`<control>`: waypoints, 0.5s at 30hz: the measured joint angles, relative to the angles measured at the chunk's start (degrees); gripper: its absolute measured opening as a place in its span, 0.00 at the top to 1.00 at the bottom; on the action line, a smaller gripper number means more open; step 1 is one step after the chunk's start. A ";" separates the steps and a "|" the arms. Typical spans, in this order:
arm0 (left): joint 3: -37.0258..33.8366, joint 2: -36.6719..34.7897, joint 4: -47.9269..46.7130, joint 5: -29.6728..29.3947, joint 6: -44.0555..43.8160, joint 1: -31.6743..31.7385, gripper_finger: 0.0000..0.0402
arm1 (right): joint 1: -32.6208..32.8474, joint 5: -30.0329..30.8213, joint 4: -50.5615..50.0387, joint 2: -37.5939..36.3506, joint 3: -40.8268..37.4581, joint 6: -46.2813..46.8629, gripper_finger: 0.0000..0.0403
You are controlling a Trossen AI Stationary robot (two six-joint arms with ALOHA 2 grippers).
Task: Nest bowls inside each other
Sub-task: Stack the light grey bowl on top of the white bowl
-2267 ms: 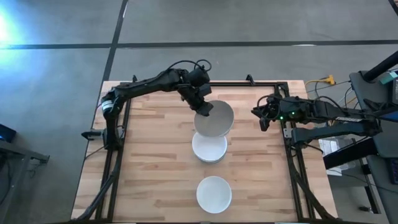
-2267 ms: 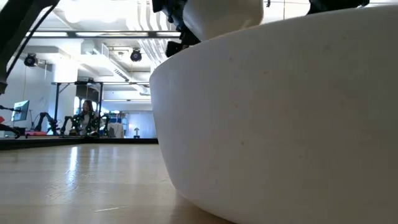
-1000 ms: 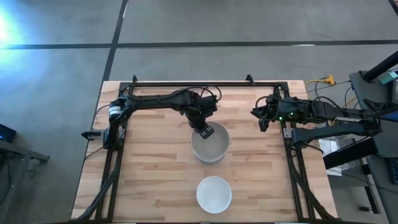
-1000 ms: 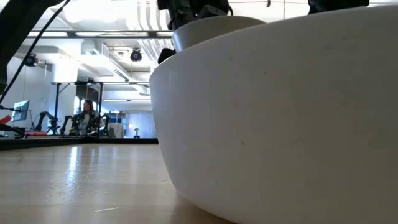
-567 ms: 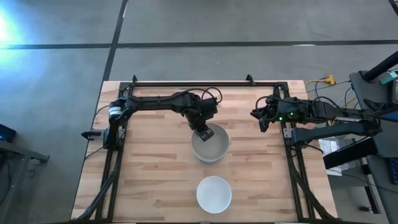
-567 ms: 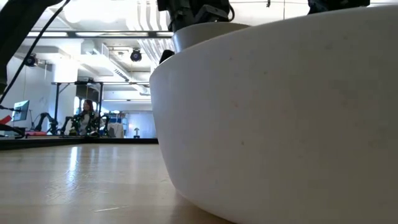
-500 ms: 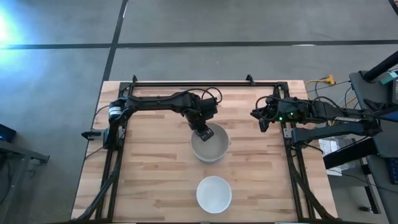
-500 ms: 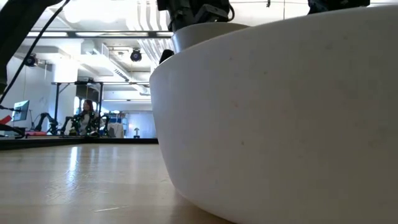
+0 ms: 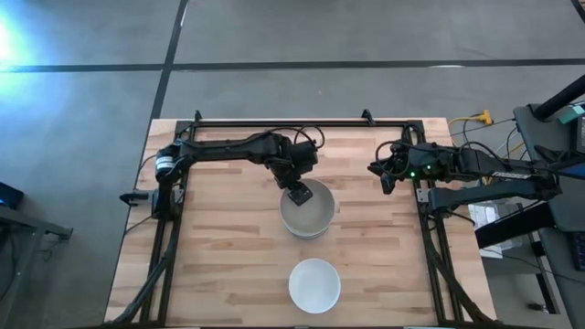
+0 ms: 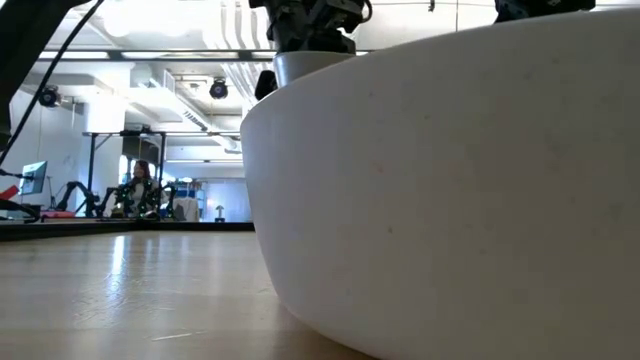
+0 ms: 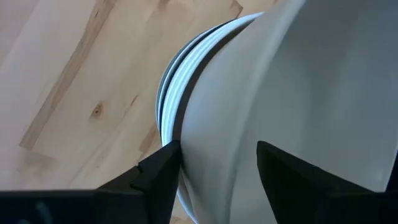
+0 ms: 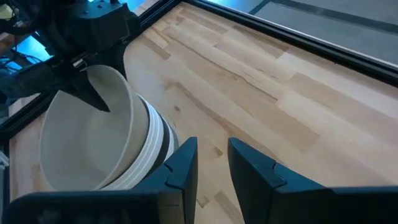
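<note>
A stack of nested bowls [image 9: 309, 219] stands at the table's middle, with white rims and one dark rim [image 11: 185, 109] showing. The top pale bowl [image 12: 87, 134] sits tilted in the stack. My left gripper [image 9: 300, 193] is opening at its far rim. A single white bowl [image 9: 314, 285] rests on its base near the table's front edge and fills the low view [image 10: 450, 180]. My right gripper [image 9: 388, 175] waits part open and empty at the table's right edge. My left gripper is letting go of the top bowl's wall at its far rim [image 11: 217, 155], one finger [image 11: 158, 174] outside and one finger [image 11: 283, 174] inside. The fingers come from above, slanting from the far left. The bowl lies tilted in the stack, gripper side [image 12: 99, 102] higher.
Black frame rails [image 9: 274, 122] run along the table's far, left and right edges. Bare wood [image 9: 219, 247] lies left and right of the stack and between it and the single bowl.
My left gripper has gone down a little with the top bowl. The bowl now sits lower in the stack than a second ago, and less of it shows above the near bowl in the low view.
</note>
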 joint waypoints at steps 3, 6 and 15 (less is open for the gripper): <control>-0.07 0.13 -0.08 -0.41 0.67 -0.23 0.51 | 0.00 0.00 0.02 0.00 0.00 0.50 0.79; 0.08 0.15 -1.24 -3.35 0.22 -0.64 0.51 | 0.00 -0.04 0.02 0.00 0.00 0.98 0.79; 0.10 -0.11 -2.16 -7.62 0.59 -1.81 0.51 | 0.00 -0.24 0.04 0.00 0.00 0.98 0.79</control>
